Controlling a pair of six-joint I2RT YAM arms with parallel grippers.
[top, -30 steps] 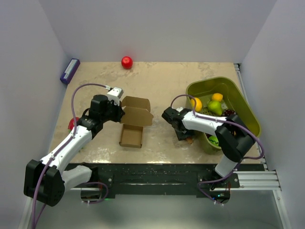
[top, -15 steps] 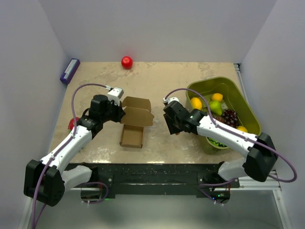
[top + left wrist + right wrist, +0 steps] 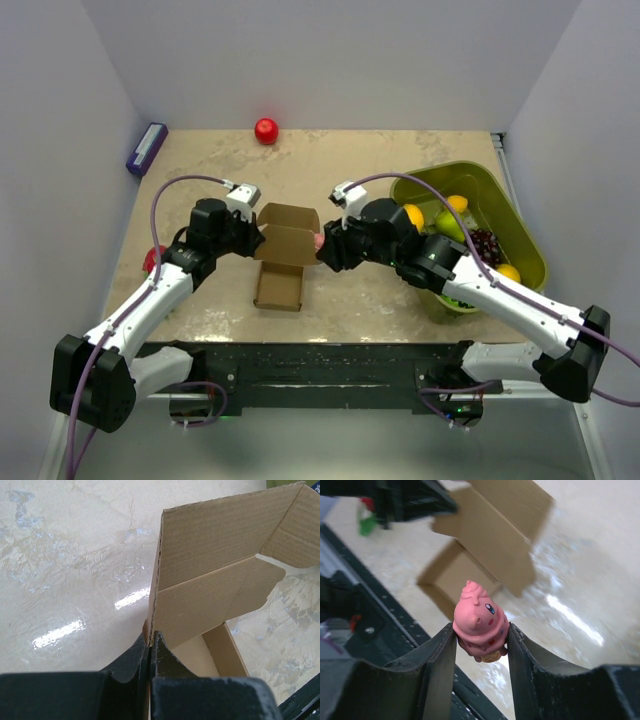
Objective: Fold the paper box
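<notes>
The plain brown cardboard box sits between the arms, its tray partly hidden behind the raised lid. The left gripper pinches the lid's edge. The right gripper (background blurred) clamps a small pink figurine just beside the box.

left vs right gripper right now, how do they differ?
Left gripper pinches a thin flap edge of the paper box, jaws nearly touching; right gripper clamps a pink toy, jaws held apart by it. Left gripper is at the box's left side, right gripper at its right. Both are shut on something.
</notes>
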